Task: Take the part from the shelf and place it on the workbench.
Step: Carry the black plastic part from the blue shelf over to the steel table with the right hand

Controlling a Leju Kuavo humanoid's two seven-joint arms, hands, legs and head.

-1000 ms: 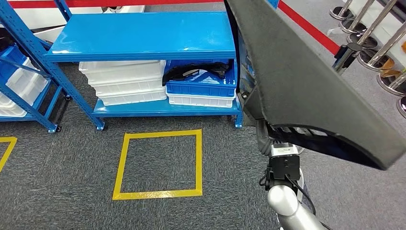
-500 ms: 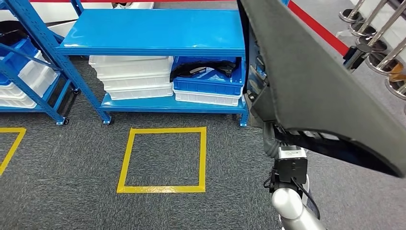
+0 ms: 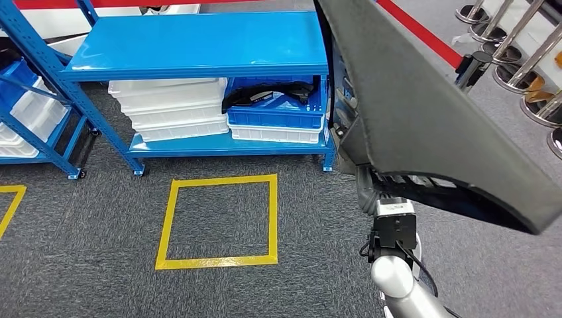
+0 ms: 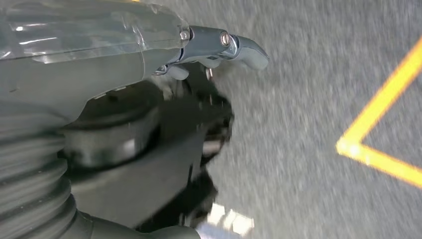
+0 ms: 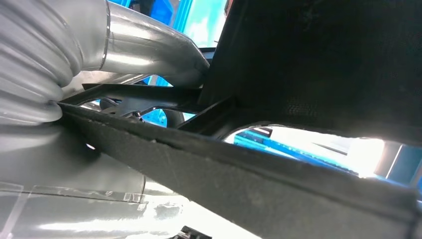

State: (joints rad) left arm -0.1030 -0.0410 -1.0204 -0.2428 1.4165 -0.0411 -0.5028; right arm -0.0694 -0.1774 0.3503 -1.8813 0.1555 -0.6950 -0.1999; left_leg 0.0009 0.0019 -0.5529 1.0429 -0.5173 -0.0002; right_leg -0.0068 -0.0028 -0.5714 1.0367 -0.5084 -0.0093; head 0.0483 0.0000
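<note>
Dark felt-faced part (image 3: 424, 112), large and flat with a curved rim, held up off the floor on the right side of the head view, tilted, its underside showing black ribs; in the right wrist view the part (image 5: 278, 184) crosses in front of the right hand (image 5: 99, 50), whose grey thumb presses against the black ribbing, so the fingers are grasping the part. Right arm (image 3: 397, 278), silver, rising from below to the part. Left hand (image 4: 149, 99), seen in the left wrist view above grey carpet; its fingers are released. Blue shelf (image 3: 199, 46), two-tiered, standing on the carpet ahead. Lower tier: stack of white bins (image 3: 175, 109) beside a blue bin (image 3: 275, 119) set on another white bin and carrying a black piece (image 3: 265, 94). Yellow taped square (image 3: 219, 222) on the floor before the shelf. Red barrier band (image 3: 417, 30) and metal posts (image 3: 523, 40) at far right.
</note>
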